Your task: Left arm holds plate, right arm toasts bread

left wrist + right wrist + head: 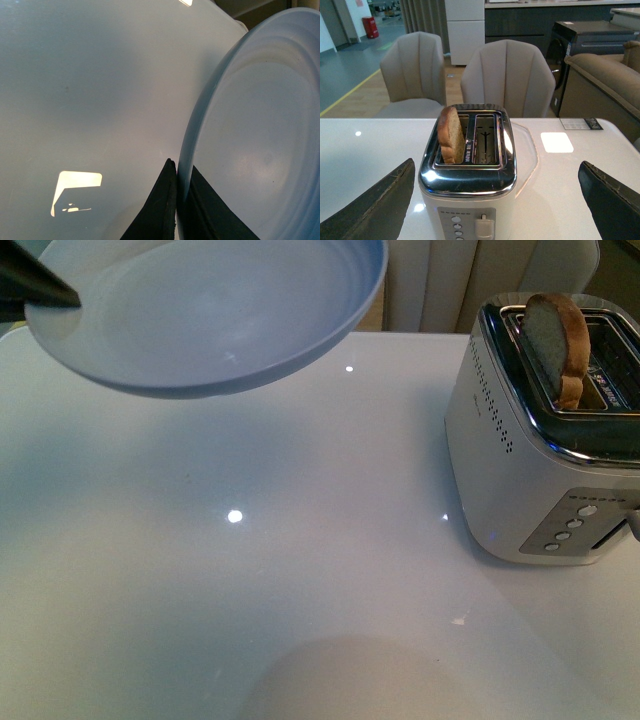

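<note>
At the far left of the front view, the left gripper (45,290) shows only as a dark tip reaching in from the picture's edge. Its fingers (157,210) are clamped on the rim of the pale blue plate (220,310), one black finger on the underside and the other on the inner face, as the left wrist view shows close up. The plate hangs clear of the counter (250,570), tilted so that its glossy hollow faces the body camera, and it throws a soft shadow on the white surface beneath. The middle of the counter carries only bright spots of reflected light. Farther right the white toaster (520,470) stands on the counter, well apart from the plate, with a chrome top, a row of round buttons on its end face and two slots. The bread (558,340) stands upright in one slot, its rounded brown crust rising well above the chrome, while the other slot holds nothing. The right gripper (496,165) hovers on the toaster's button side with its two dark fingers (375,210) spread wide, touching neither toaster nor bread. Beyond the counter stand two beige chairs (507,75).
</note>
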### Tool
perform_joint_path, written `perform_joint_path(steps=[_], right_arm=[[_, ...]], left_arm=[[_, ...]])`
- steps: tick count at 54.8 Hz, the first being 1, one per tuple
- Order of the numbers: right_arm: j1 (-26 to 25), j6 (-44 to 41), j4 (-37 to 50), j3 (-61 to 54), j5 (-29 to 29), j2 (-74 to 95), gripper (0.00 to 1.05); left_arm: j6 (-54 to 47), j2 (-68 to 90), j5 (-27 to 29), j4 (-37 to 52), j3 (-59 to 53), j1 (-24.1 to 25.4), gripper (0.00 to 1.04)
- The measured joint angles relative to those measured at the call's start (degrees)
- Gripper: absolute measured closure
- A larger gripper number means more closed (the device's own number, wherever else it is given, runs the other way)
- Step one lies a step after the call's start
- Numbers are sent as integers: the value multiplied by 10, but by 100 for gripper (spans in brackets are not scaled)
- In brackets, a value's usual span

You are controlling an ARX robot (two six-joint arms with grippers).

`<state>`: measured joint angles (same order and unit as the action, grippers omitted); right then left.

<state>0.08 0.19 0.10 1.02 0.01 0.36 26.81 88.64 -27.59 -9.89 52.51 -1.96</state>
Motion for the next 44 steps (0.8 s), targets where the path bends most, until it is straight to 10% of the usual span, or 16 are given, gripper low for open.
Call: perform_joint_path(steps=[44], right_arm=[[0,0,0,0,0,0,9]], left_arm=[[-197,316,-66,107,34,240,102]])
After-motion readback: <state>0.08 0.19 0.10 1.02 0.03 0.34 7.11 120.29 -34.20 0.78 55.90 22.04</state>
